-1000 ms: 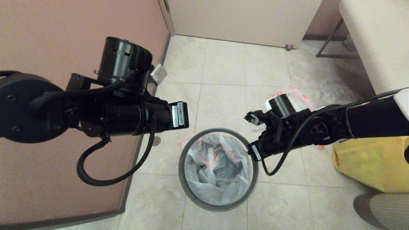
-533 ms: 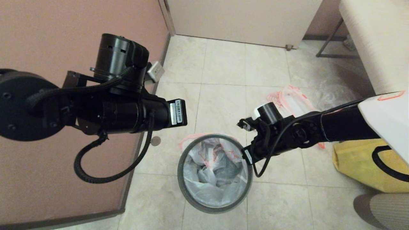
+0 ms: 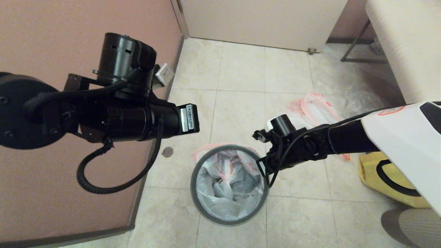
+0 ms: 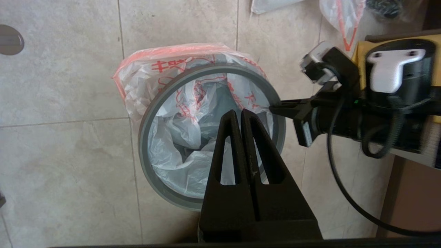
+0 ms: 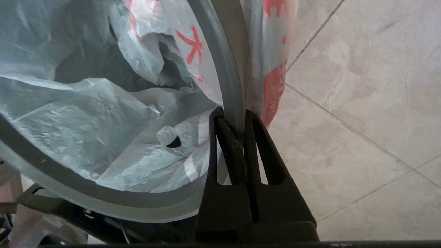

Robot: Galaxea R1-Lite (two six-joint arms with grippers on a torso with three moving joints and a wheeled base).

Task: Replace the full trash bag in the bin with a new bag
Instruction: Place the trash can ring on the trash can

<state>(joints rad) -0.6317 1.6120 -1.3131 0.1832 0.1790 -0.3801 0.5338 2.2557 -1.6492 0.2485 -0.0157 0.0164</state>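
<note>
Now the bin (image 3: 206,210) stands on the tile floor (image 3: 241,72), with the new bag (image 3: 224,179) crumpled inside it and coming out from under the far side of the grey hoop (image 3: 193,187). A pink wall (image 3: 69,20) is close on the left, and its bottom edge runs just beside the bin. On the right a yellow bag (image 3: 372,172) sits near, and the full bag (image 3: 311,106) lies on the floor behind the right arm. Bare floor lies open in front of the bin and behind it, up to a pale door (image 3: 262,20).

The right gripper (image 5: 230,119) is at the right side of the bin. Its jaws pinch the hoop, one jaw inside the bin and one outside, with the new bag's edge hanging just past the outer jaw.

The left gripper (image 4: 238,115) hangs above the bin, apart from it. Its jaws are pressed together with nothing in them
</note>
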